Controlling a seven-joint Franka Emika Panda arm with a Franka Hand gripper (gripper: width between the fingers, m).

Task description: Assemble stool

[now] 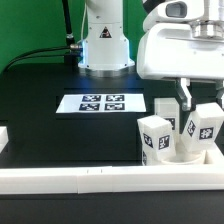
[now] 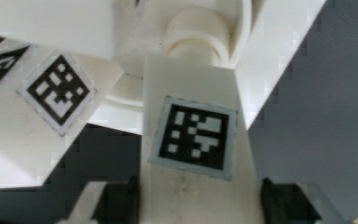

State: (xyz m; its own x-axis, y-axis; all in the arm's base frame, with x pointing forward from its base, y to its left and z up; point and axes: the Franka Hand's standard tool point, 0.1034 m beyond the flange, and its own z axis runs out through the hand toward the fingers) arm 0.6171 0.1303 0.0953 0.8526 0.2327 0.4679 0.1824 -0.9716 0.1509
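Black table (image 1: 40,105), pincer (image 1: 184,100) astride leg block (image 2: 197,120)

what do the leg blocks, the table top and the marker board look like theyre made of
Leg blocks: seemingly hard white plastic, smooth and matte, with crisp edges and flat black-and-white tags on their faces.
Table top: a black matte surface, possibly cloth or a mat; no glare shows.
Marker board: thin, flat and white with printed black tags; could be paper or thin plastic sheet.
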